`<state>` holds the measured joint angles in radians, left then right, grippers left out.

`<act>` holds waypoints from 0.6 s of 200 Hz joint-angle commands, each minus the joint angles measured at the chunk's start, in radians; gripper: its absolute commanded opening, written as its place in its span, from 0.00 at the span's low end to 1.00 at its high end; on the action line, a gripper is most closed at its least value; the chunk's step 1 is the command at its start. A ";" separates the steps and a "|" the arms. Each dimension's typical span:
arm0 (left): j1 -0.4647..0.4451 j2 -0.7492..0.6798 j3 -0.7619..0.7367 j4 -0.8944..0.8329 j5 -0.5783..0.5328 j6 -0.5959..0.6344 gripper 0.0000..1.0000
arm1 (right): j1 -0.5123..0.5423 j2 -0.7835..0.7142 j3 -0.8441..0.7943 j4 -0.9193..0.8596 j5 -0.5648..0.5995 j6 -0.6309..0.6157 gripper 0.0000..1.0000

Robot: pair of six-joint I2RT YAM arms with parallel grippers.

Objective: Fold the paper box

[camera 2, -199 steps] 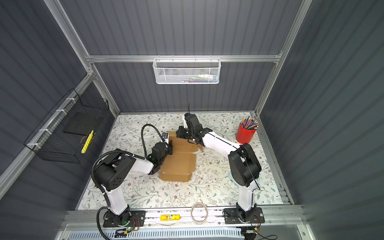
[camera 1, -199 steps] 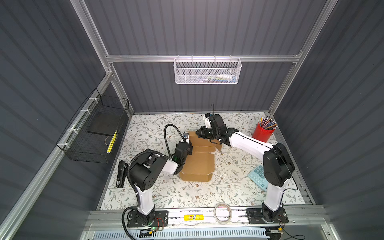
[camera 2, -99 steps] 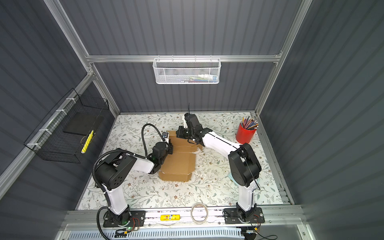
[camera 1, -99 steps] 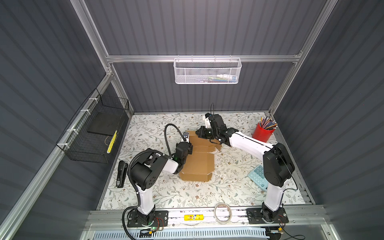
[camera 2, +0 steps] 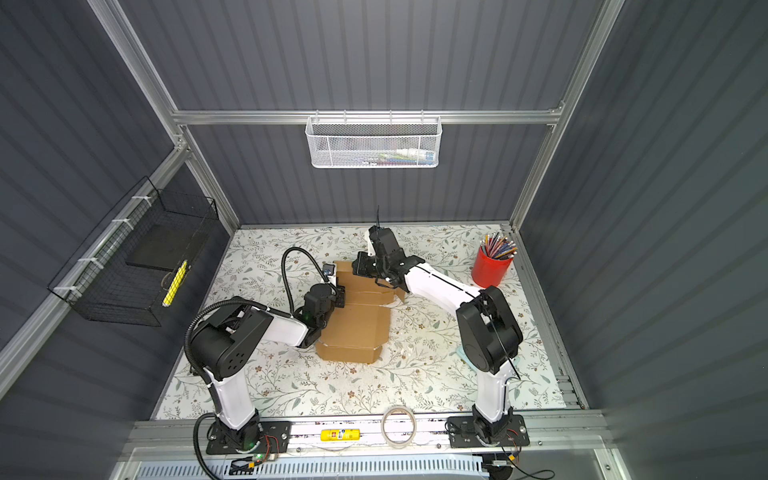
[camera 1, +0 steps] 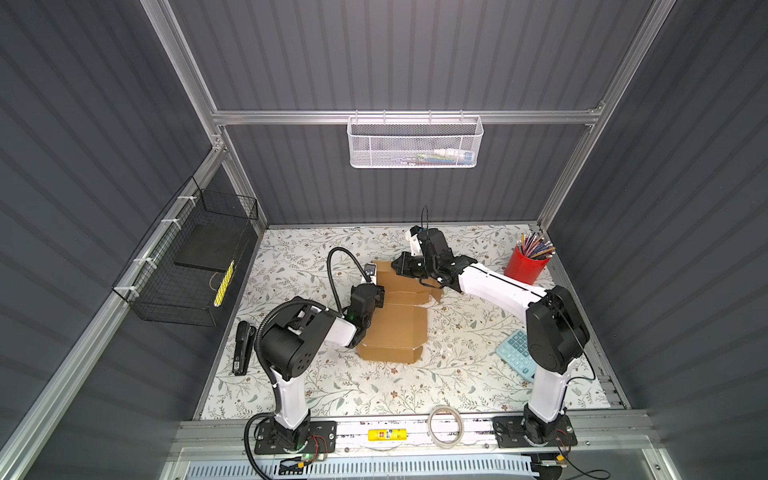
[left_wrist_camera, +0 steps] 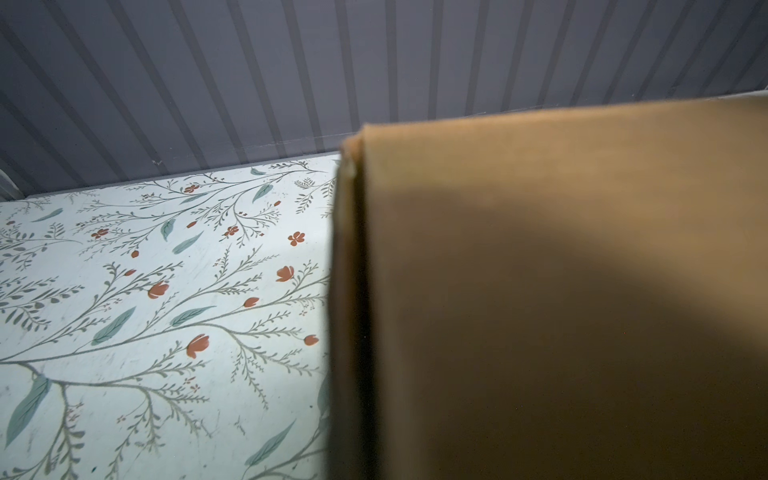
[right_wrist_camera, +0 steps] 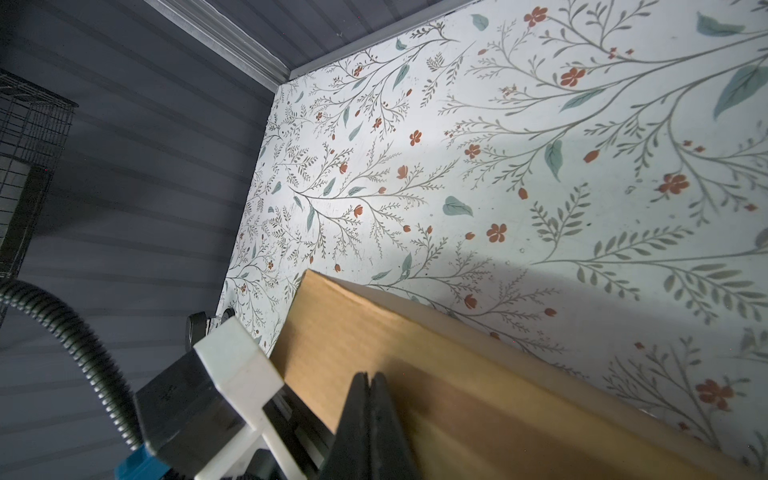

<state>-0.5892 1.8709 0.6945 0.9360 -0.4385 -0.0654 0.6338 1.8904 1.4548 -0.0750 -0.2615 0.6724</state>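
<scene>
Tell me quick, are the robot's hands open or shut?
Left hand: shut, at the paper box edge; grip hidden.
Right hand: shut, holding nothing.

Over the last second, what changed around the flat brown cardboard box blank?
The left gripper closed its jaws at the left edge of the brown corrugated cardboard paper box. Whether it pinches the flap is hidden. Nothing else visibly moved: the right gripper stays shut with its tips against the far panel, and the box lies where it was on the floral-patterned table.
</scene>
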 commanded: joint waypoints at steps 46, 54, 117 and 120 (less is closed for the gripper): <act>-0.017 -0.084 -0.114 0.056 -0.067 -0.016 0.00 | 0.026 -0.024 -0.023 -0.023 0.016 -0.030 0.04; -0.022 -0.090 -0.133 0.076 -0.070 -0.016 0.00 | 0.027 -0.027 -0.026 -0.021 0.012 -0.030 0.04; -0.057 -0.076 -0.233 0.196 -0.130 -0.043 0.00 | 0.055 -0.012 -0.036 -0.041 -0.001 -0.031 0.04; -0.057 -0.073 -0.234 0.198 -0.132 -0.045 0.00 | 0.057 -0.010 -0.037 -0.041 0.001 -0.029 0.04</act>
<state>-0.6365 1.7901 0.4908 1.0897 -0.5289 -0.1009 0.6750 1.8854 1.4414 -0.0837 -0.2619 0.6540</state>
